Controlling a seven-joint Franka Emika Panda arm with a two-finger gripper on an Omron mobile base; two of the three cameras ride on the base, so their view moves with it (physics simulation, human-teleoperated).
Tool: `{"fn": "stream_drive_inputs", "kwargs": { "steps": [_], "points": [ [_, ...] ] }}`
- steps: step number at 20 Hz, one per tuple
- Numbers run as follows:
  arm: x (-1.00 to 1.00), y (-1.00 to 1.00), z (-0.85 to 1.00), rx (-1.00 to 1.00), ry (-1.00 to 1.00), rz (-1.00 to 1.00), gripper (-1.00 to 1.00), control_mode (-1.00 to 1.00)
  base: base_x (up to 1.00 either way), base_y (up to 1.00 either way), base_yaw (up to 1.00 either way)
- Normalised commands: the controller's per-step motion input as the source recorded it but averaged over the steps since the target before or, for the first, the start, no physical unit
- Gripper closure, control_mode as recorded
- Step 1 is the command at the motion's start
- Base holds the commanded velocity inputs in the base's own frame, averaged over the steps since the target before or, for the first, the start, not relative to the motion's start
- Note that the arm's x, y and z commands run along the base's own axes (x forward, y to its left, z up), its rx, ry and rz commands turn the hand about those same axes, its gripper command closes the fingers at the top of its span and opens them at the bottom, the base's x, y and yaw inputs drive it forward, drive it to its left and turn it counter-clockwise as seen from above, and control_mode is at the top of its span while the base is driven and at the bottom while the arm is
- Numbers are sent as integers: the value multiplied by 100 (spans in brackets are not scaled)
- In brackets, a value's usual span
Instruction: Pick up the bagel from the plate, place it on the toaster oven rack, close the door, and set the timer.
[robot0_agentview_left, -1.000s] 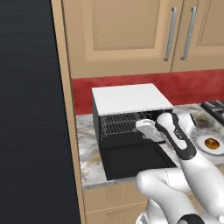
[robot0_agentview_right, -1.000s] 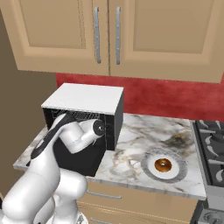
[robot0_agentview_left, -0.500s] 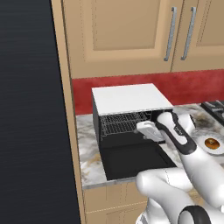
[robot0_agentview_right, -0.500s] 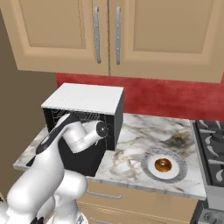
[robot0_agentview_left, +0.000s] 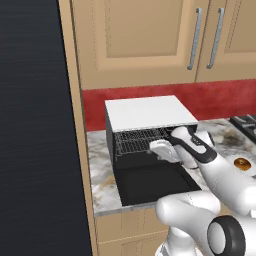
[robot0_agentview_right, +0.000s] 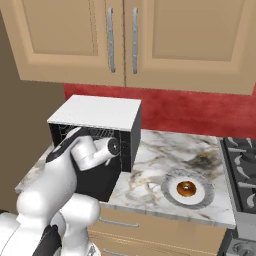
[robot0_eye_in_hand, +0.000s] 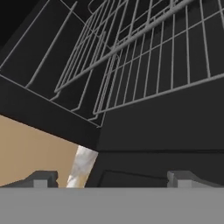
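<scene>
The bagel (robot0_agentview_right: 186, 188), a golden-brown ring, lies on the round grey-white plate (robot0_agentview_right: 169, 181) on the counter, right of the toaster oven; it also shows at the right edge of the left base view as the bagel (robot0_agentview_left: 241, 162). The door (robot0_agentview_left: 150, 186) hangs open, lying flat in front of the black oven. Inside, the silver toaster oven rack (robot0_agentview_left: 136, 140) spans the cavity. My gripper (robot0_agentview_left: 156, 148) hovers just above the door, at the oven's mouth, far from the plate. In the hand view my gripper (robot0_eye_in_hand: 113, 180) is open and holds nothing, with the toaster oven rack (robot0_eye_in_hand: 153, 57) close above.
The oven's white top (robot0_agentview_right: 95, 112) sits under beige wall cabinets (robot0_agentview_right: 122, 40). A red backsplash runs behind the marble counter (robot0_agentview_right: 155, 155). Stove burners (robot0_agentview_right: 242, 165) lie at the far right. A tall dark panel (robot0_agentview_left: 35, 130) stands left of the counter.
My hand has slid a little to the left along the oven's open front, above the door. The bagel, plate and door have stayed put.
</scene>
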Motion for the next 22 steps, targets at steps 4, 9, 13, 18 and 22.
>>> {"fn": "stream_drive_inputs", "kwargs": {
  "steps": [4, 9, 13, 18, 22],
  "points": [
    [17, 16, -26, 0, 0, 0, -100, -100, 0, 0, 0],
    [10, 3, -20, 0, -1, 0, -100, -100, 0, 0, 0],
    [1, 0, -6, 1, -5, 0, -100, -100, 0, 0, 0],
    [1, 0, 0, 8, -4, -1, -100, -100, 0, 0, 0],
    [8, 0, 0, 7, -3, -2, -100, -100, 0, 0, 0]
  ]
}}
